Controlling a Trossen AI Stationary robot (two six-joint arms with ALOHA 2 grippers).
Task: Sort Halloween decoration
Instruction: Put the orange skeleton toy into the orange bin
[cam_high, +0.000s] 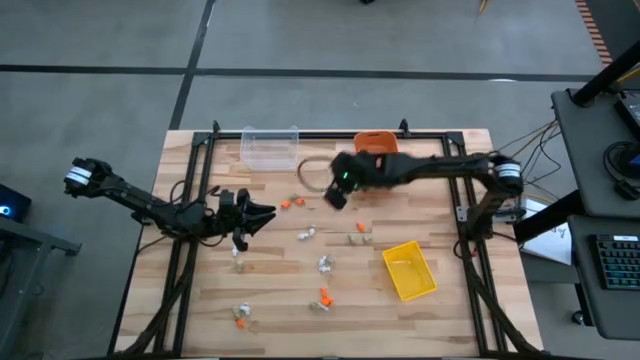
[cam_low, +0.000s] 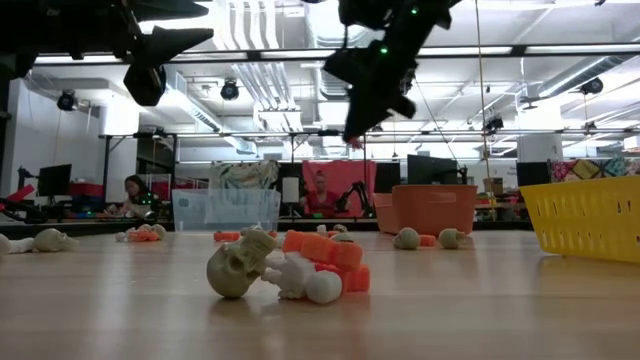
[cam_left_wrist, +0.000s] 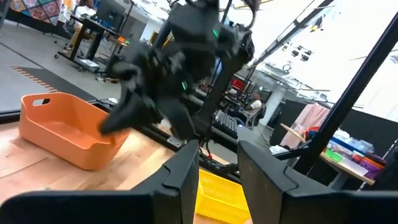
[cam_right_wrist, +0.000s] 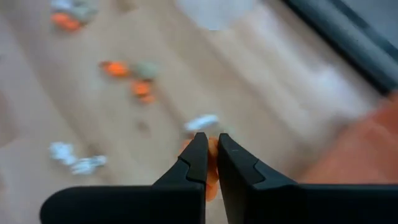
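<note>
Blurred throughout in the right wrist view: scattered trinkets (cam_right_wrist: 127, 70) reduced to orange and pale smudges, shapes untellable. Mostly hidden between the right gripper (cam_right_wrist: 211, 152) fingers: an orange piece (cam_right_wrist: 212, 168). Cut off at the low view's right edge: yellow bin (cam_low: 590, 215). Too small from above: individual trinkets, kinds untellable.
</note>
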